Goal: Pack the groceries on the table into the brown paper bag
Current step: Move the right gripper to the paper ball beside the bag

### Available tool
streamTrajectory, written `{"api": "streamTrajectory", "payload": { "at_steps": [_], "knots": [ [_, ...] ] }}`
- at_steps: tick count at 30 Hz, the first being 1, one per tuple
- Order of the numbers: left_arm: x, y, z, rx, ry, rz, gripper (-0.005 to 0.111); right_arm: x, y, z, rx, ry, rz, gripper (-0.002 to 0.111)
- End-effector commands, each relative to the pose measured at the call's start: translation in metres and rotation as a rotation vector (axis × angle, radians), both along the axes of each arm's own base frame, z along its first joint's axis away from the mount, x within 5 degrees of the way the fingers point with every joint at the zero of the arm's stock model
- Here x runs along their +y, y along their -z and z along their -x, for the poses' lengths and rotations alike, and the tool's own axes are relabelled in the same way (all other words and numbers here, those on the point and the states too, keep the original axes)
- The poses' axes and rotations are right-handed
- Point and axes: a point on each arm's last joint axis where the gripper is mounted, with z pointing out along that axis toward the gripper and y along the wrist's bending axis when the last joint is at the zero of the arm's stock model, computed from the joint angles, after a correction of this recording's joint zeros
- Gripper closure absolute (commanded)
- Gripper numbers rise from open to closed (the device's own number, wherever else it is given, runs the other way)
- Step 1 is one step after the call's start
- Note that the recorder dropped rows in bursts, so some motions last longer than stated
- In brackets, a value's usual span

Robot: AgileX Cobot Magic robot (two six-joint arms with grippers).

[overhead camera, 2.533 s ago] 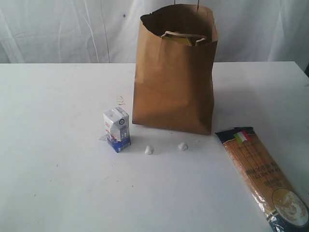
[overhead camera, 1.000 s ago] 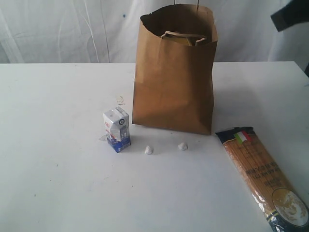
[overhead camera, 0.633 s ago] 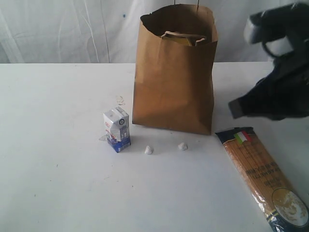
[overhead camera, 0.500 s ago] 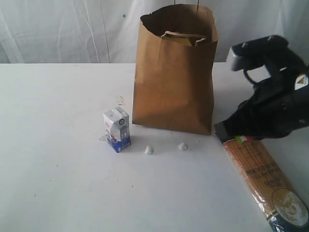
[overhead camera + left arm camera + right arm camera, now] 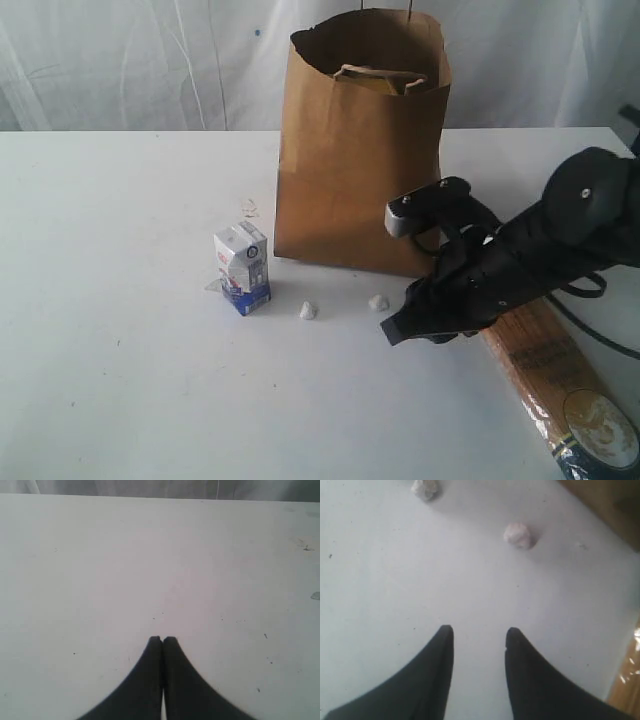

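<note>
The right gripper's (image 5: 479,632) jaws stand apart with nothing between them, low over the table (image 5: 120,200), just in front of the bag (image 5: 360,150) and near two crumbs (image 5: 519,535). The left gripper's (image 5: 162,640) jaws are pressed together over a bare stretch of tabletop.

The table is wide, flat and white, faintly scuffed and specked. A white curtain (image 5: 120,60) hangs in folds behind it.

The bag stands upright near the middle of the table. It is kraft brown and creased, its mouth is open, and twisted paper handles show at the top. The carton (image 5: 242,267), white with a blue base, stands upright to the left of the bag and apart from it. The spaghetti (image 5: 560,380) lies flat to the right of the bag, its near end dark with a pale round picture and its far end hidden under the right arm (image 5: 570,225).
</note>
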Motion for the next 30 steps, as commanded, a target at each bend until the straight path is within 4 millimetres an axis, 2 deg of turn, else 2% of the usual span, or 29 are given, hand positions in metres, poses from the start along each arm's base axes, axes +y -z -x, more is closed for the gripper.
{"api": "streamTrajectory", "payload": {
  "at_steps": [1,7,11,18,30],
  "knots": [
    [0.000,0.000,0.000,-0.006,0.006,-0.005,0.107,0.014,0.009,-0.010,0.002,-0.030,0.005,0.074],
    [0.000,0.000,0.000,-0.006,0.006,-0.005,0.107,0.017,0.025,-0.035,-0.121,0.017,0.034,0.074],
    [0.000,0.000,0.000,-0.006,0.006,-0.005,0.107,0.022,0.028,-0.044,-0.122,0.017,0.033,0.074],
    [0.000,0.000,0.000,-0.006,0.006,-0.005,0.107,0.033,0.034,-0.051,-0.111,0.022,0.016,0.074],
    [0.000,0.000,0.000,-0.006,0.006,-0.005,0.107,0.033,0.038,-0.050,-0.093,0.013,0.024,0.074]
  ]
}}
